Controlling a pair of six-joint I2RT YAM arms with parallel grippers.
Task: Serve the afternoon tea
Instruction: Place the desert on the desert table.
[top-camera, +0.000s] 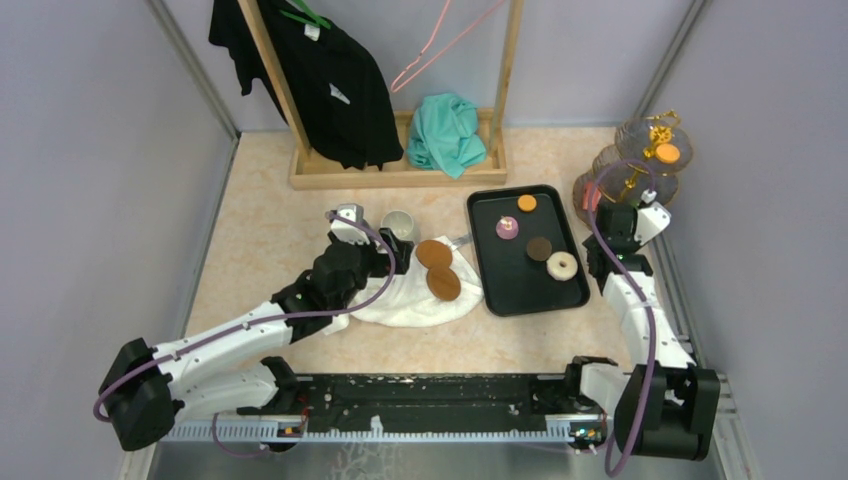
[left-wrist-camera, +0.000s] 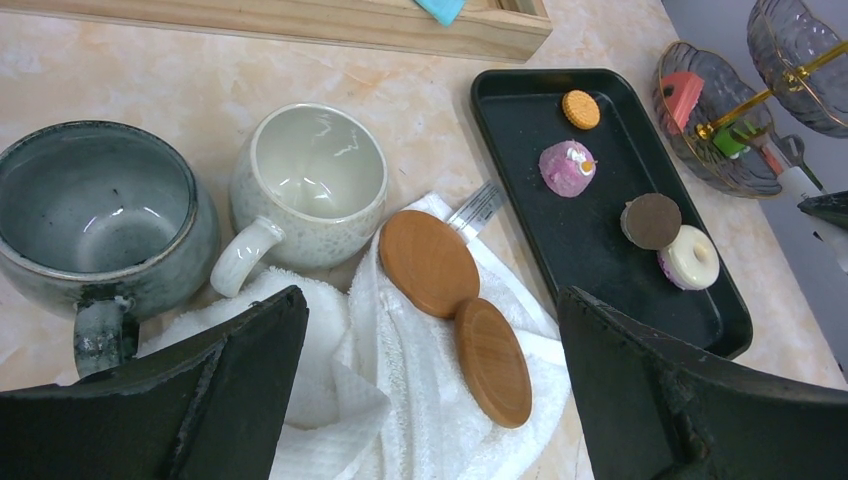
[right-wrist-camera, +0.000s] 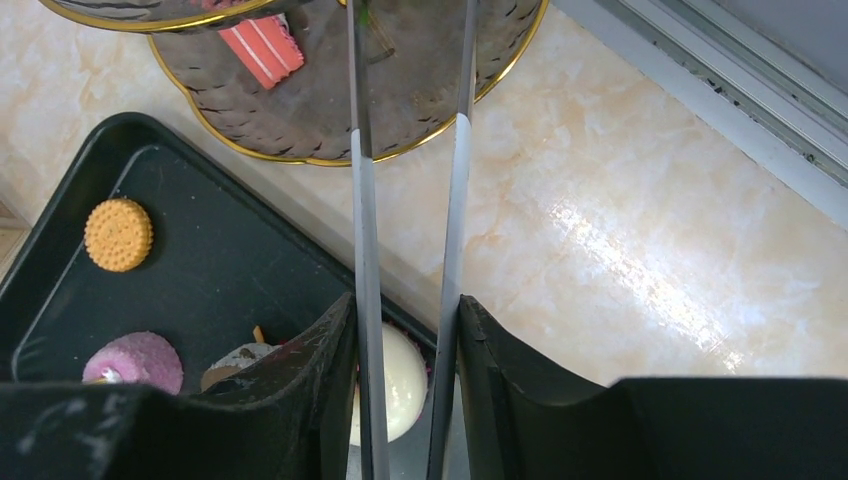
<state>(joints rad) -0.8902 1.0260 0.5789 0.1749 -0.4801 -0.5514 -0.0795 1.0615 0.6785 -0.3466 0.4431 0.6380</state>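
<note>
a wooden clothes rack (top-camera: 400, 176) holding a black garment (top-camera: 320, 70) and a teal cloth (top-camera: 445, 132) is standing along the far edge of the tabletop (top-camera: 270, 220), with grey walls closing in on both sides. the left gripper (left-wrist-camera: 430, 300) is hovering with its jaws spread wide and holding nothing, above a rumpled white towel (left-wrist-camera: 400, 410) where two round wooden lids (left-wrist-camera: 428, 262) are lying, touching each other. a white mug (left-wrist-camera: 310, 180) is sitting upright at the towel's edge, and the grey mug (left-wrist-camera: 95, 215) is sitting upright just beside it, both showing nothing inside. bare tabletop is lying open to the left of the mugs. the black tray (top-camera: 500, 285) is lying between the towel and the right arm, carrying an orange biscuit (top-camera: 527, 203), a pink sweet (top-camera: 508, 228), a brown disc (top-camera: 540, 248) and a white doughnut (top-camera: 562, 265). the right gripper (right-wrist-camera: 405, 322) is clamping the metal tongs (right-wrist-camera: 362, 220), whose two arms are reaching over the lowest tier. the three-tier stand (top-camera: 632, 165), clear glass with gold rims, is standing in the far right corner near the wall, holding a red piece (right-wrist-camera: 262, 50) low and an orange disc (top-camera: 667, 153) on top.
</note>
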